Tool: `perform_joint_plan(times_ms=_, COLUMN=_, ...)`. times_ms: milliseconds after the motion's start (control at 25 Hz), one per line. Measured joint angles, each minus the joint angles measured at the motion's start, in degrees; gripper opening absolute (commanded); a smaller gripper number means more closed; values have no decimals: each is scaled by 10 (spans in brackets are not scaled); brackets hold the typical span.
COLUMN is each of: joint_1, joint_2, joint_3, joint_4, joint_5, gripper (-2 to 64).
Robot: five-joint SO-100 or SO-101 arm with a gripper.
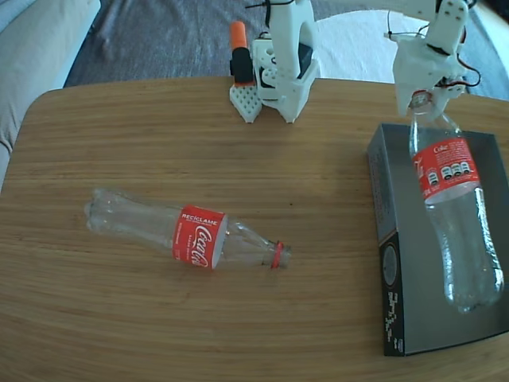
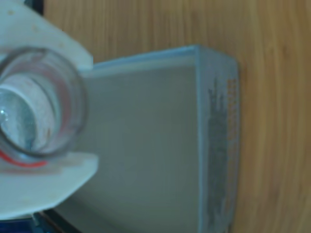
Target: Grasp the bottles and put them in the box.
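Observation:
One clear Coca-Cola bottle (image 1: 191, 236) with a red label lies on its side on the wooden table, neck pointing right. A second bottle (image 1: 453, 203) is held above the dark grey box (image 1: 387, 199) at the right. Its neck end is up at the box's far edge, where my white gripper (image 1: 424, 101) is shut on the neck. In the wrist view the open bottle mouth (image 2: 36, 104) sits between the white fingers (image 2: 43, 182), above the grey box floor (image 2: 146, 145).
The arm's white base (image 1: 282, 60) with an orange and black part (image 1: 240, 56) stands at the table's far edge. Grey fabric and a pale cushion lie beyond the table. The table's rounded edge (image 1: 32, 111) curves at the left.

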Motion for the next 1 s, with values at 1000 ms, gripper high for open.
perform_joint_plan(times_ms=1000, joint_1=-4, joint_2=-150, joint_3=-83, joint_4=0, joint_5=20, gripper=-3)
